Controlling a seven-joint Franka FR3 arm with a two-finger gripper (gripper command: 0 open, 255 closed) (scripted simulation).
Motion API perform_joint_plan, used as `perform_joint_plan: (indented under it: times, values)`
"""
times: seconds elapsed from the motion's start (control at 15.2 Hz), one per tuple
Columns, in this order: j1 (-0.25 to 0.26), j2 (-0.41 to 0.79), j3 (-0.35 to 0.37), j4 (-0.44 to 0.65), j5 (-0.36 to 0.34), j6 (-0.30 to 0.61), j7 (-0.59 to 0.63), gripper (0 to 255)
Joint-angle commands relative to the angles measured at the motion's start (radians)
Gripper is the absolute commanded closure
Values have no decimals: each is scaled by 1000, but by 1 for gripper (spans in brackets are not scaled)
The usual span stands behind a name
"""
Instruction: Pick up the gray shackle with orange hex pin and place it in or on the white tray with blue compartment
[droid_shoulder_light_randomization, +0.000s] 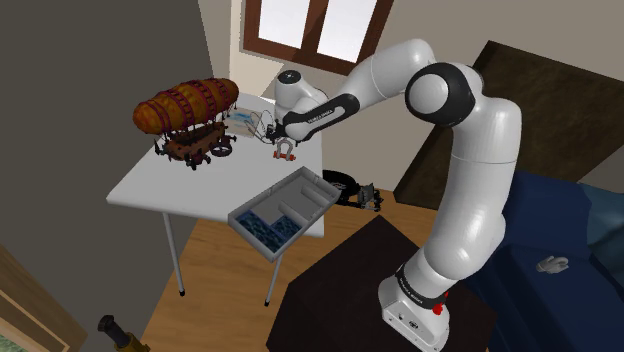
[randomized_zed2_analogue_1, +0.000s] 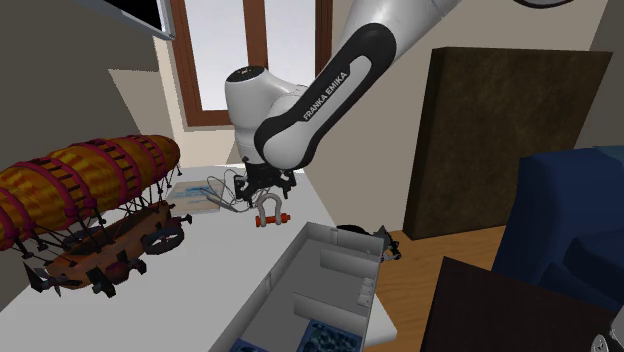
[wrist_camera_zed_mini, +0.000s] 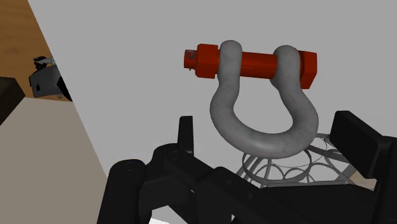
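Note:
The gray shackle (wrist_camera_zed_mini: 222, 108) with its orange hex pin (wrist_camera_zed_mini: 254, 62) lies on the white table (droid_shoulder_light_randomization: 160, 180), its bow toward my gripper (wrist_camera_zed_mini: 270, 127). The gripper is open; one black finger (wrist_camera_zed_mini: 185, 137) stands on each side of the bow, and neither seems to touch it. In the shoulder view the shackle (droid_shoulder_light_randomization: 285, 150) sits just below the gripper (droid_shoulder_light_randomization: 281, 138) near the table's far right edge. The white tray (droid_shoulder_light_randomization: 310, 178), with a blue compartment (droid_shoulder_light_randomization: 268, 228) at its near end, lies on the table's near right corner. From the second exterior view the shackle (randomized_zed2_analogue_1: 268, 208) lies just beyond the tray (randomized_zed2_analogue_1: 300, 255).
A large brown airship model (droid_shoulder_light_randomization: 188, 115) stands on the table's left half. A wire object (randomized_zed2_analogue_1: 228, 190) and a flat blue-white item (randomized_zed2_analogue_1: 195, 195) lie beside the shackle. A small black object (droid_shoulder_light_randomization: 352, 186) sits on the floor past the table edge. My dark stand (droid_shoulder_light_randomization: 360, 290) is at lower right.

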Motion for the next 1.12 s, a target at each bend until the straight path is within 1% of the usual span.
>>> perform_joint_plan:
  times: [0.0,0.07,0.13,0.73,1.06]
  values:
    - [0,0,0,0,0,0,0,0]
    - [0,0,0,0,0,0,0,0]
    - [0,0,0,0,0,0,0,255]
    - [0,0,0,0,0,0,0,255]
    - [-7,-41,13,7,27,-44,-32,255]
